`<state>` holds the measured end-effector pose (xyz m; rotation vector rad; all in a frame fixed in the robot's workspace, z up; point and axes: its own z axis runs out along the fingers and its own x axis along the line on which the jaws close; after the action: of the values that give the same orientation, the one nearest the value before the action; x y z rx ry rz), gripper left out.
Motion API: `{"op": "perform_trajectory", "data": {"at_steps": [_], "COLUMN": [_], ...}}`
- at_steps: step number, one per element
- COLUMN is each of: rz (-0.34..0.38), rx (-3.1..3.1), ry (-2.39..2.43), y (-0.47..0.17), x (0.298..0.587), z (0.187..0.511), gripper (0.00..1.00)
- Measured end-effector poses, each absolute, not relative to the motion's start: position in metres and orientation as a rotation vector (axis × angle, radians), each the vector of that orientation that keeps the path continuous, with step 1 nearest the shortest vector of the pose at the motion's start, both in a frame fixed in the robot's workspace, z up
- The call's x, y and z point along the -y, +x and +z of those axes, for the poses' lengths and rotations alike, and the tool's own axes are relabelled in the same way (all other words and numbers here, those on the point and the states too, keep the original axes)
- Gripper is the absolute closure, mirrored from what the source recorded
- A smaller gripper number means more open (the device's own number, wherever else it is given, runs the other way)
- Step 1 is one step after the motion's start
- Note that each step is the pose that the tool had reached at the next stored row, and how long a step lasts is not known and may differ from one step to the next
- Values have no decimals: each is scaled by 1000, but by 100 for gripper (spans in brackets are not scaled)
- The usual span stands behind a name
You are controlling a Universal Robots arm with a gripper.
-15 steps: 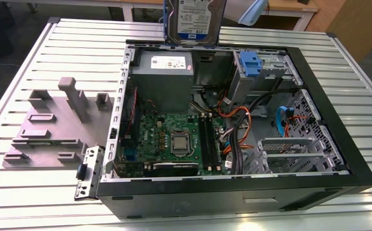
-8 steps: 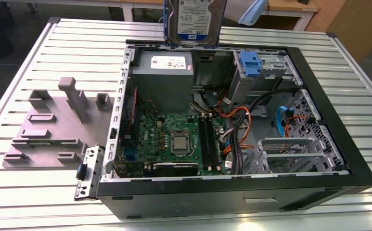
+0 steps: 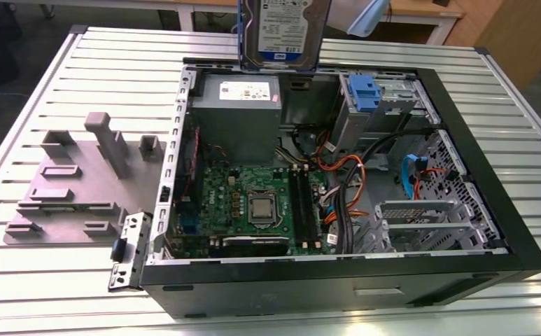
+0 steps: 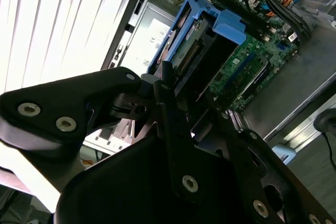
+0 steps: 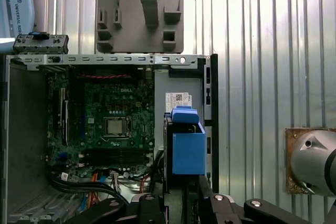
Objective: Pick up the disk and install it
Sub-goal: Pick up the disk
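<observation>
End effector (image 5: 181, 204) is clenched on the disk (image 3: 284, 28), its black fingers closed against the drive body in both wrist views. The disk hangs upright on edge with its label toward the exterior camera. It is aloft over the far rim of the open computer case (image 3: 298, 276) and above the power supply (image 3: 237, 115), touching nothing below.

Judgement: the grip sits at one end, so the blue side rails stand free to meet a bay (as far as I can tell, the fingers don't cover them).

Around: the case lies on its side on the slatted counter (image 3: 46, 280) with its side panel off. The motherboard (image 3: 251, 203) takes the near middle. A drive cage with a blue latch (image 3: 364, 92) sits far, toward the exterior view's right, and a second metal cage (image 3: 420, 224) sits near, on the same side. Orange and black cables (image 3: 345, 168) run between the board and the cages, probably the main clutter in the way there. A grey fixture plate (image 3: 74, 189) rests on the counter beside the case, at the exterior view's left.
</observation>
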<state>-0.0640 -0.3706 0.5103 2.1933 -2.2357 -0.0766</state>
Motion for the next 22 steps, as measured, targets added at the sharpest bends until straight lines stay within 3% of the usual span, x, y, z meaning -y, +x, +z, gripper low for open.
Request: {"op": "perform_trajectory", "data": {"at_steps": [22], "rz": [-77], "rx": [2236], "ry": [2193], "y": [-64], "x": [379], "z": [510], "gripper": [65]}}
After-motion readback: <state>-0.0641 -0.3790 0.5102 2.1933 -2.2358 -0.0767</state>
